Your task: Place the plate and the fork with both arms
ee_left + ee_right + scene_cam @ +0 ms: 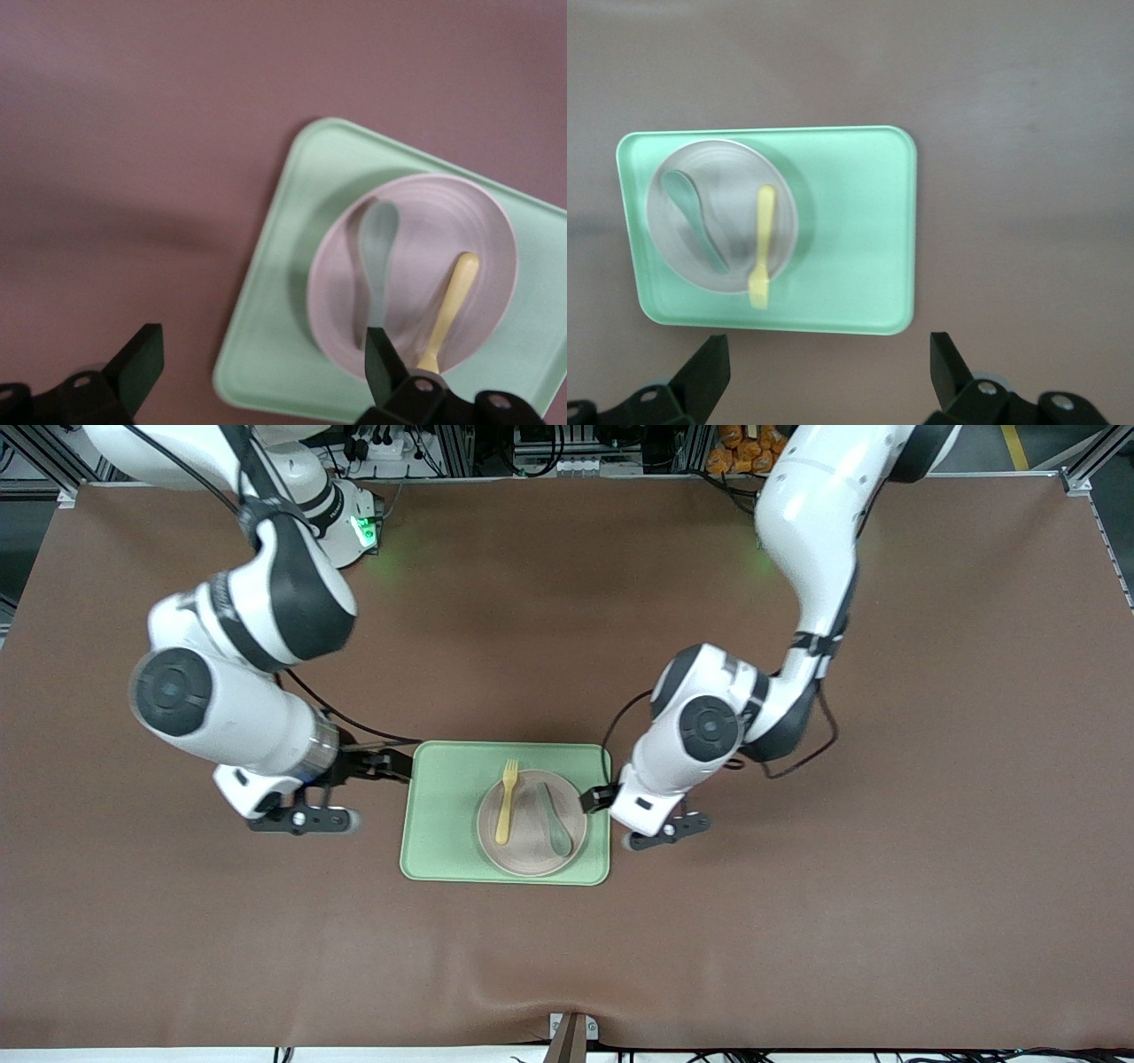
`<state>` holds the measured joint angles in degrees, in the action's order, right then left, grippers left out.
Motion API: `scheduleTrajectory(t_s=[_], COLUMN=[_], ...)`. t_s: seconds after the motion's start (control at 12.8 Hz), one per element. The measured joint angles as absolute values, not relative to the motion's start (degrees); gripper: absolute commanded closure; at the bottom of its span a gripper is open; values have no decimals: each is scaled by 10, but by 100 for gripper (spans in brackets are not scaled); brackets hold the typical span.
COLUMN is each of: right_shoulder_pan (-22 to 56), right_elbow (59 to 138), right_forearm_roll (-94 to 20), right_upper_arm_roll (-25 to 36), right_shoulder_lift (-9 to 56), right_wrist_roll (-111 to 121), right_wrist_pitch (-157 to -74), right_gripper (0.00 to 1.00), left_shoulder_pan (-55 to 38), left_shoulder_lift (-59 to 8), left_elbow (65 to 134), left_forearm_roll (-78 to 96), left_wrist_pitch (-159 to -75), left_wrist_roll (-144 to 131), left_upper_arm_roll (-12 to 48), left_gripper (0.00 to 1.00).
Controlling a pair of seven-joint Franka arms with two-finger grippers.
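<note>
The pale speckled plate (529, 843) sits on a light-green tray (443, 815), toward the tray's left-arm end. The yellow fork (507, 802) lies in the plate, its tines pointing toward the robots' bases. My left gripper (599, 797) hangs open over the tray's edge beside the plate, holding nothing. In the left wrist view its fingers (383, 361) frame the tray's corner (266, 354), with the plate (469, 230) and the fork (450, 305) close by. My right gripper (394, 765) is open at the tray's other end, over bare table (828, 367); the right wrist view shows the plate (731, 190) and the fork (764, 243).
A muted teal spoon (555, 824) lies in the plate beside the fork. The brown mat (797, 921) covers the table around the tray. Both arms hold their grippers well above the table at either end of the tray.
</note>
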<state>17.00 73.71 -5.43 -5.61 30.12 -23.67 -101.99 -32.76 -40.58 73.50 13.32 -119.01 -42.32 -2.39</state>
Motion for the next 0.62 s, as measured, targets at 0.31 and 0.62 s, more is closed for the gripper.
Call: scheduleTrajectory(t_s=[0.31, 0.62], right_shoulder_pan=[222, 246], right_elbow=[706, 700], right_forearm_roll=[-43, -25], right_upper_arm_roll=[-54, -49], right_shoulder_lift=[387, 456], right_wrist_roll=[-292, -323], right_wrist_pitch=[-1105, -1181], right_gripper=[0, 15], left_shoulder_pan=[-266, -178], left_shoulder_lift=[-298, -201], left_elbow=[736, 745], left_forearm_roll=[29, 13], left_wrist_pitch=[-1065, -926], left_wrist_roll=[-361, -198], left_upper_arm_roll=[-25, -26], left_gripper=[0, 0])
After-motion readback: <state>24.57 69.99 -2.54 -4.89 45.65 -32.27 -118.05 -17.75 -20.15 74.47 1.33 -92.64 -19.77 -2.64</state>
